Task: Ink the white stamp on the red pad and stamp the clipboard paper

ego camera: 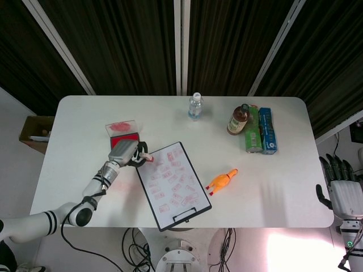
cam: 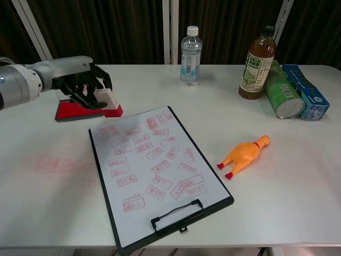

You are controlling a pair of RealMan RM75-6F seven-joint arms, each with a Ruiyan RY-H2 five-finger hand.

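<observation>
The left hand (cam: 85,88) grips the white stamp (cam: 111,103) above the clipboard paper (cam: 154,165)'s far left corner; it should press down flat on a bare patch.

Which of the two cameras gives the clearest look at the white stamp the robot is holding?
The chest view: the white stamp shows large, its red inked base visible, gripped by the left hand. In the head view the stamp is a tiny speck beside the hand at the clipboard's corner.

text: none showing legibly | paper (cam: 154,165): carrying red stamp marks, too small to read | bottle labels (cam: 249,72): showing blurred print
</observation>
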